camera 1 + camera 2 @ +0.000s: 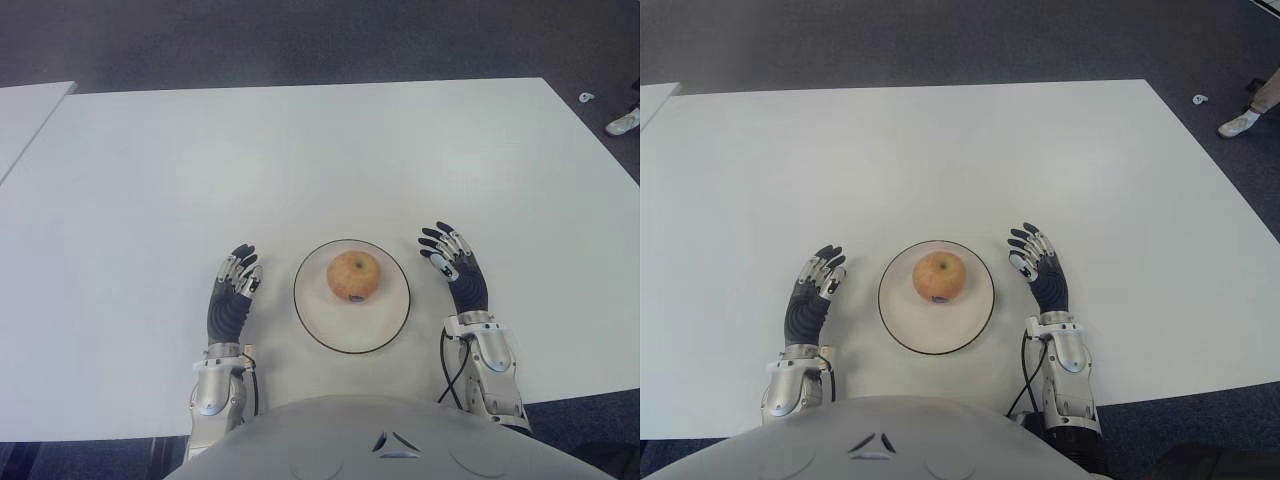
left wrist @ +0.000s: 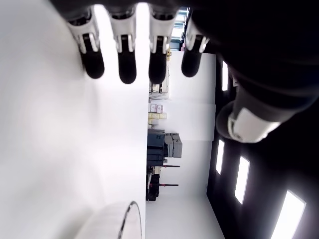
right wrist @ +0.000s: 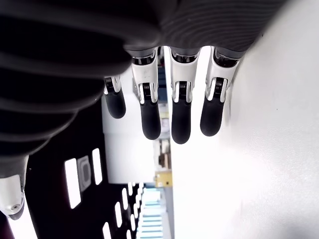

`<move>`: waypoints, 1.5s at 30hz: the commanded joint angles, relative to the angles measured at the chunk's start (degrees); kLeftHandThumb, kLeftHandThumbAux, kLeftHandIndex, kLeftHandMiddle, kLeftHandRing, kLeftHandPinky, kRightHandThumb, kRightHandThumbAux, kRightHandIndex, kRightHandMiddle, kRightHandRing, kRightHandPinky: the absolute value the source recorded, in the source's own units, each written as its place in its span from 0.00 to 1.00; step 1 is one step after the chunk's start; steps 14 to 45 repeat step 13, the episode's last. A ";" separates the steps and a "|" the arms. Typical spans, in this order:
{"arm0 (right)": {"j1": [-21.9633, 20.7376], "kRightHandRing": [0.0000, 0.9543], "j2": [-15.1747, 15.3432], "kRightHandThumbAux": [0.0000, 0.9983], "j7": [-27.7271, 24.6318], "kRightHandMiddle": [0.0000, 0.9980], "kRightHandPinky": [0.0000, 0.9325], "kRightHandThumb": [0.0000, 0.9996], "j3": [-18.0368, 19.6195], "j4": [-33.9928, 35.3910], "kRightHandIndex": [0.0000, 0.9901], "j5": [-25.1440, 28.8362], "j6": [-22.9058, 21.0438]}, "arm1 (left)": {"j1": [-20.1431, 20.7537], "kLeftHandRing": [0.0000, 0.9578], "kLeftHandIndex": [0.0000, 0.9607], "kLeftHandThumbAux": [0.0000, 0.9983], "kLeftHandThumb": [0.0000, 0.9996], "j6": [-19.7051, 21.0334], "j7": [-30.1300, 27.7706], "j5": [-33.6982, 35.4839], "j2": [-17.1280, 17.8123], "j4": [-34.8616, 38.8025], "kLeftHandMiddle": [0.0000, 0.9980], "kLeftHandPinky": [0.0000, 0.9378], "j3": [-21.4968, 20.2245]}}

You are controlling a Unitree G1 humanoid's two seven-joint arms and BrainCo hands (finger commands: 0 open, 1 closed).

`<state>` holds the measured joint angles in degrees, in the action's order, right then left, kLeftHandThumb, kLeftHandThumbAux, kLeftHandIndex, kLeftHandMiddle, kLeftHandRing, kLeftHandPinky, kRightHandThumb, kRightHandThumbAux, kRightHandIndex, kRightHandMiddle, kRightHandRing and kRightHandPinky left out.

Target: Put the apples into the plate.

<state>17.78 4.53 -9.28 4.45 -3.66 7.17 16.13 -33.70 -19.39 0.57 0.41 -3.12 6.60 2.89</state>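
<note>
Round yellow-red apple (image 1: 354,275), seemingly firm, smooth, graspable around its sides, on white black-rimmed plate (image 1: 320,325) between open, empty left hand (image 1: 232,292) and right hand (image 1: 455,265).

apple (image 1: 354,274) on plate (image 1: 320,320), left robot hand (image 1: 232,297), right robot hand (image 1: 457,268) flanking

Table (image 1: 300,150) extends forward from the robot. Plate (image 1: 318,320) sits on it near the front edge, centred before the robot. One apple (image 1: 354,275) lies in the plate, slightly behind its centre. Left hand (image 1: 232,295) shows just left of the plate, apart from it, fingers extended and empty. Right hand (image 1: 455,265) shows just right of the plate, likewise extended and empty.
</note>
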 commanded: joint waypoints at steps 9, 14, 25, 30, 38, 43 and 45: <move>1.86 0.27 -0.19 0.53 -0.31 0.25 0.29 0.31 0.24 -0.64 0.14 0.83 -3.50 | -0.67 0.19 0.19 0.55 0.25 0.24 0.36 -0.43 -0.14 0.42 0.19 0.20 0.07; 1.80 0.27 -0.26 0.52 -0.14 0.25 0.30 0.31 0.35 -0.57 0.14 0.71 -3.74 | -0.82 0.19 0.18 0.55 0.25 0.28 0.41 -0.59 -0.09 0.60 0.19 0.21 0.08; 1.80 0.27 -0.26 0.52 -0.14 0.25 0.30 0.31 0.35 -0.57 0.14 0.71 -3.74 | -0.82 0.19 0.18 0.55 0.25 0.28 0.41 -0.59 -0.09 0.60 0.19 0.21 0.08; 1.80 0.27 -0.26 0.52 -0.14 0.25 0.30 0.31 0.35 -0.57 0.14 0.71 -3.74 | -0.82 0.19 0.18 0.55 0.25 0.28 0.41 -0.59 -0.09 0.60 0.19 0.21 0.08; 1.80 0.27 -0.26 0.52 -0.14 0.25 0.30 0.31 0.35 -0.57 0.14 0.71 -3.74 | -0.82 0.19 0.18 0.55 0.25 0.28 0.41 -0.59 -0.09 0.60 0.19 0.21 0.08; 1.80 0.27 -0.26 0.52 -0.14 0.25 0.30 0.31 0.35 -0.57 0.14 0.71 -3.74 | -0.82 0.19 0.18 0.55 0.25 0.28 0.41 -0.59 -0.09 0.60 0.19 0.21 0.08; 1.80 0.27 -0.26 0.52 -0.14 0.25 0.30 0.31 0.35 -0.57 0.14 0.71 -3.74 | -0.82 0.19 0.18 0.55 0.25 0.28 0.41 -0.59 -0.09 0.60 0.19 0.21 0.08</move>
